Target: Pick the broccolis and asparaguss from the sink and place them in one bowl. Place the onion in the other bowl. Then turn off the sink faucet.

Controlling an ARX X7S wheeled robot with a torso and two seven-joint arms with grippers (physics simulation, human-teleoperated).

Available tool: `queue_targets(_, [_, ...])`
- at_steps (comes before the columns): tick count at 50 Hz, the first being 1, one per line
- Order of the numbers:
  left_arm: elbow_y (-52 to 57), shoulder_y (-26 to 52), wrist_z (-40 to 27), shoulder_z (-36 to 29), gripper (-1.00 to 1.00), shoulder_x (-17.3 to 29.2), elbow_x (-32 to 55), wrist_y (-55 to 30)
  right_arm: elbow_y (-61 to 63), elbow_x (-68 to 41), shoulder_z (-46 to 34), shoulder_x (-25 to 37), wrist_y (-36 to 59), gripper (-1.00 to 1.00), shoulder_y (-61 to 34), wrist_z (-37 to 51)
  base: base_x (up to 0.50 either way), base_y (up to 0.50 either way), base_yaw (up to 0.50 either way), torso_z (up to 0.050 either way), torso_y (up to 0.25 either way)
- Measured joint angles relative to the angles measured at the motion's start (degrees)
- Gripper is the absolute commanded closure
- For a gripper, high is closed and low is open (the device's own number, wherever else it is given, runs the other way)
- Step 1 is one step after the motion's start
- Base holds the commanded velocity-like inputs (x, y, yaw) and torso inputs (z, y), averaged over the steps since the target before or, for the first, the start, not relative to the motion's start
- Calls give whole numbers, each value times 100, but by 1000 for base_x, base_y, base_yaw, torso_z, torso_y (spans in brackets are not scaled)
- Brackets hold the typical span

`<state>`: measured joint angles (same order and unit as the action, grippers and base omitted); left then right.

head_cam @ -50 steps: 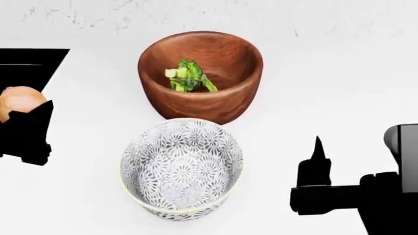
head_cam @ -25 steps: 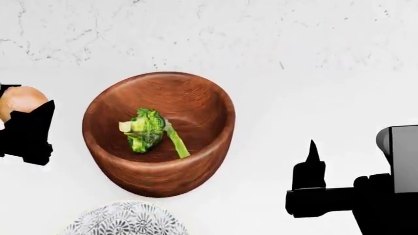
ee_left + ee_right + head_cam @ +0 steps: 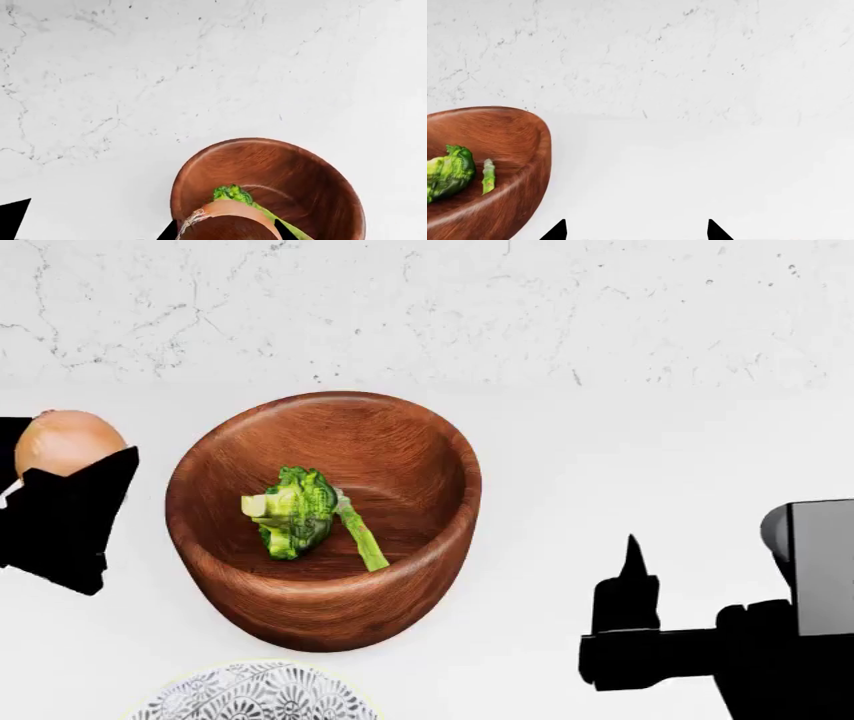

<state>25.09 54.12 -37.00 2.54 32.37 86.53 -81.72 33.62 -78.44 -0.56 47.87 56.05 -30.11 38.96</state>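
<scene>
Nearest the robot, only the top rim of the white patterned bowl peeks in at the bottom of the head view, and that's where the onion should end up. The right gripper hangs empty over bare countertop, jaws spread wide. Further out, the left gripper is clamped on the onion, just beside the wooden bowl. In that bowl sit the broccoli and an asparagus spear. The risk I see: the left wrist view lines the onion up with the wooden bowl, so letting go here could drop it among the greens.
</scene>
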Motion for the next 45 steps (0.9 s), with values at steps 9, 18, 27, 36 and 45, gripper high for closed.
queue_targets(9, [-12, 351, -494, -528, 100, 344, 1831, -69, -7, -81, -25, 9, 30, -100, -3, 30, 0, 0, 0, 2, 0])
queue_targets(18, [52, 607, -800, -1203, 100, 555, 3017, -16, -6, -145, -37, 26, 45, -100, -9, 38, 0, 0, 0, 0, 0])
queue_targets(27, [121, 930, -1163, -2038, 100, 741, 3920, 147, 3, -183, -40, 43, 41, -100, 34, 39, 0, 0, 0, 0, 0])
queue_targets(36, [-45, 1331, -1400, -2755, 100, 881, 4529, 242, 33, -260, -21, 82, 48, -100, 103, 83, 0, 0, 0, 0, 0])
queue_targets(45, [-442, 1401, -1346, -3133, 100, 904, 4584, 127, 77, -255, 36, 113, -8, -100, 252, 64, 0, 0, 0, 0, 1])
